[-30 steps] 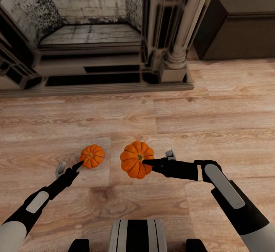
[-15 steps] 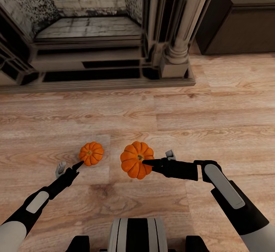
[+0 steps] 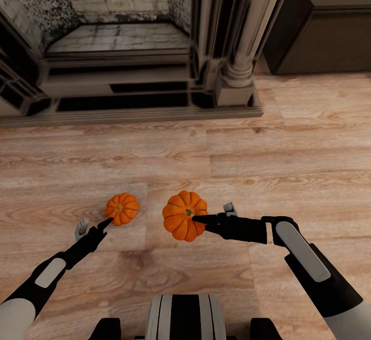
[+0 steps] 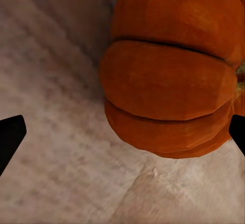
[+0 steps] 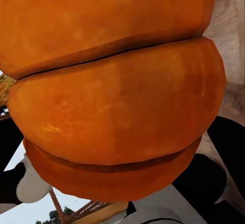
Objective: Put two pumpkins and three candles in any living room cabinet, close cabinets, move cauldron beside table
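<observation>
The dark-brown cabinet (image 3: 330,25) is cut off by the head view's top and right edges. The larger pumpkin (image 3: 184,215) hides the right gripper's (image 3: 198,220) far finger. In the left wrist view, the smaller pumpkin (image 4: 173,66) runs off the frame.

floor (image 3: 288,139): light wood planks | stone fireplace (image 3: 129,46): straight ahead

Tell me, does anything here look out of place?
Mildly: one pumpkin sits on the wooden floor before the fireplace, and a second pumpkin is held up in the right gripper. Nothing looks spilled or damaged.
</observation>
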You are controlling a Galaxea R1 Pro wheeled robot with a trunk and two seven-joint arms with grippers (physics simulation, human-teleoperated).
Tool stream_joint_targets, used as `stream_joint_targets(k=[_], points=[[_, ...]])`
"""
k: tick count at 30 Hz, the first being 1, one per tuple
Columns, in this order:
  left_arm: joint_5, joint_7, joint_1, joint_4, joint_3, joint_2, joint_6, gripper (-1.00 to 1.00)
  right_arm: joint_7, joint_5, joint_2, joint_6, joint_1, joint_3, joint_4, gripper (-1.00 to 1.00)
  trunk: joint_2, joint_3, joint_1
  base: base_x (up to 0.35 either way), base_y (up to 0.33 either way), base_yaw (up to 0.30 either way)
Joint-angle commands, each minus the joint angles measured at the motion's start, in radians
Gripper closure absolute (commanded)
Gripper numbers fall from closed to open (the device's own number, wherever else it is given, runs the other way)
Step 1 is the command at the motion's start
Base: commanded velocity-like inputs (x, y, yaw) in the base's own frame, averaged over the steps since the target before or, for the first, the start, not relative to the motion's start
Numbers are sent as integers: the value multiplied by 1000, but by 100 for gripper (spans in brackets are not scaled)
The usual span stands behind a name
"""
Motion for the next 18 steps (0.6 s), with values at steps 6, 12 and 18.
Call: stream_joint_targets(k=[6, 12, 18], points=[[7, -2, 0, 0, 1, 1, 15, -100, 9, 8, -1, 0, -1, 1, 1, 100, 0, 0, 0, 12, -16, 0], [7, -2, 0, -1, 1, 1, 15, -100, 9, 8, 0, 0, -1, 1, 3, 100, 0, 0, 0, 49, -1, 0], [7, -2, 0, -1, -1, 0, 16, -100, 8, 8, 1, -1, -1, 1, 5, 100, 0, 0, 0, 62, 0, 0]])
